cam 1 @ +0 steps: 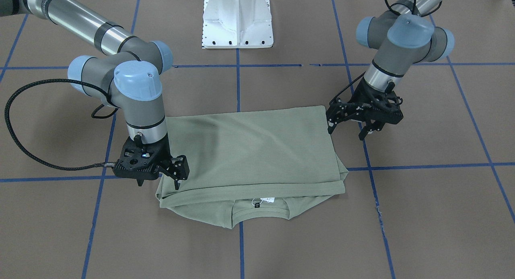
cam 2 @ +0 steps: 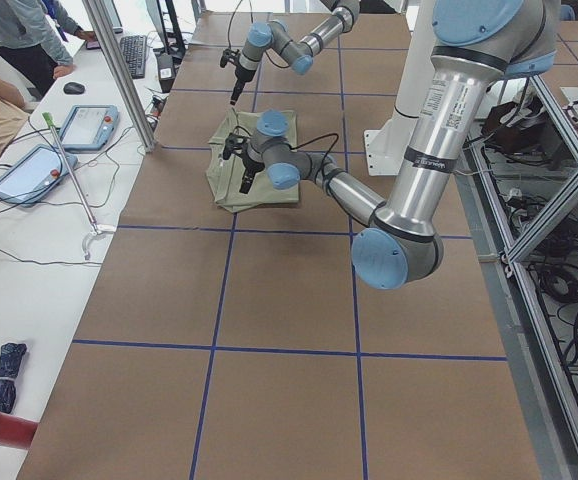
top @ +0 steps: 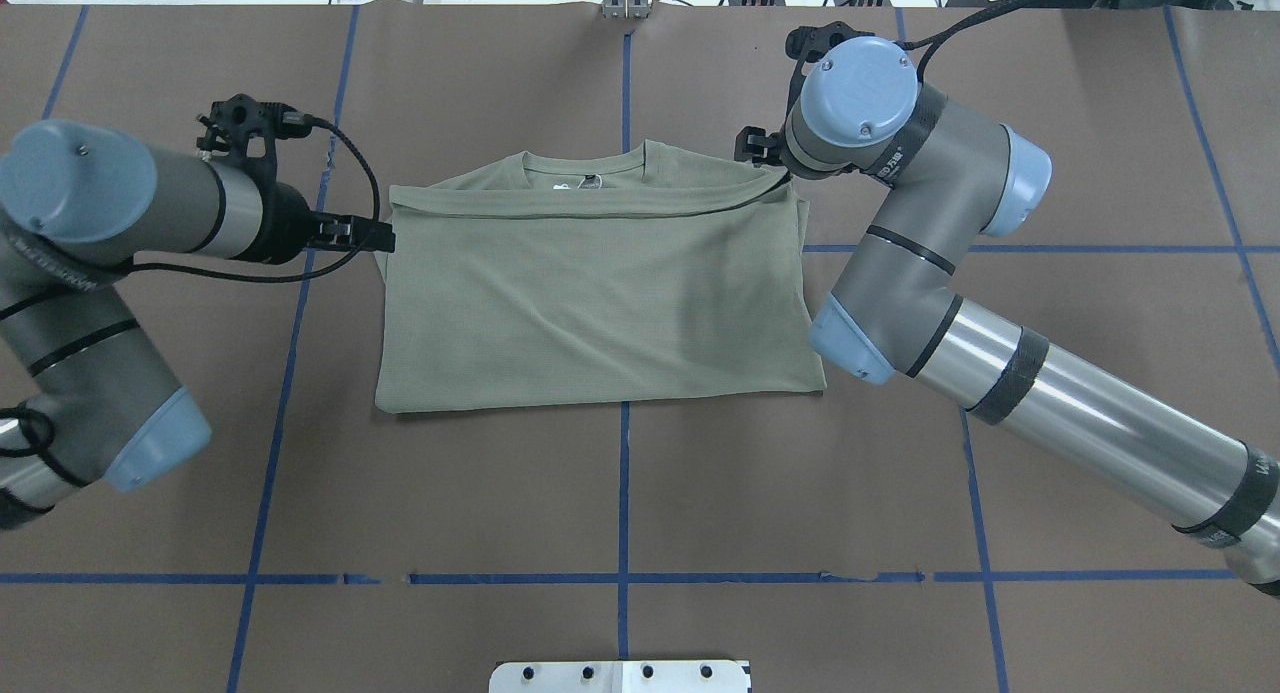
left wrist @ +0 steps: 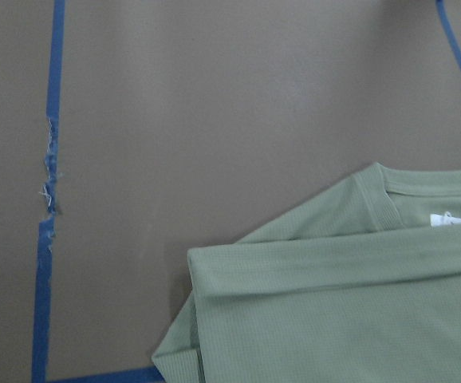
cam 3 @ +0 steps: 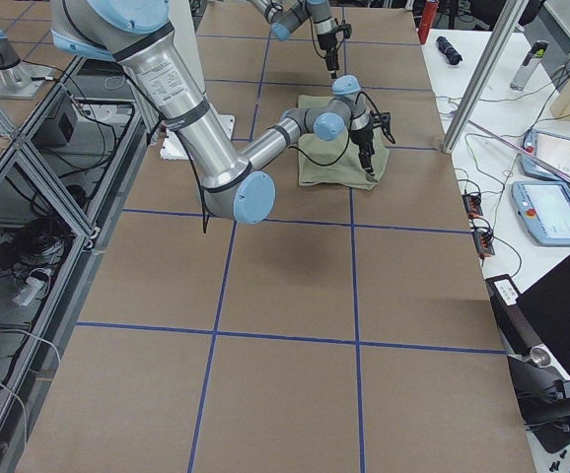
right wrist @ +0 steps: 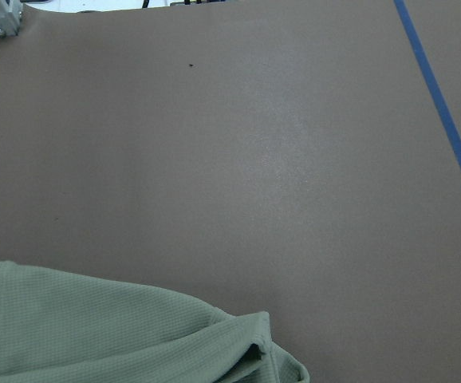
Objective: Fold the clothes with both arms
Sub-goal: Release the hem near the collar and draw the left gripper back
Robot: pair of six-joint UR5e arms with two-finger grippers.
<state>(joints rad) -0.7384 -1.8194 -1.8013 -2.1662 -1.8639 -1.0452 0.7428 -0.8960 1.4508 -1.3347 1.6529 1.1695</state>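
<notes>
Sage-green knit long-sleeved shirt [cam 1: 249, 150] looked limp, light; corner pinches seemed best, my left tool [cam 1: 347, 133] and right tool [cam 1: 158, 185] both apart.

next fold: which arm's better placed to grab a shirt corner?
Right, likely. In the front view the right hand stands open at the shirt's collar-side corner, one finger over the fabric. The left hand, also open, hangs just off the opposite edge, over the table.

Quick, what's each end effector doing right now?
Left end effector: open, empty, beside the shirt.
Right end effector: open, holding nothing, at the shirt's edge.
</notes>
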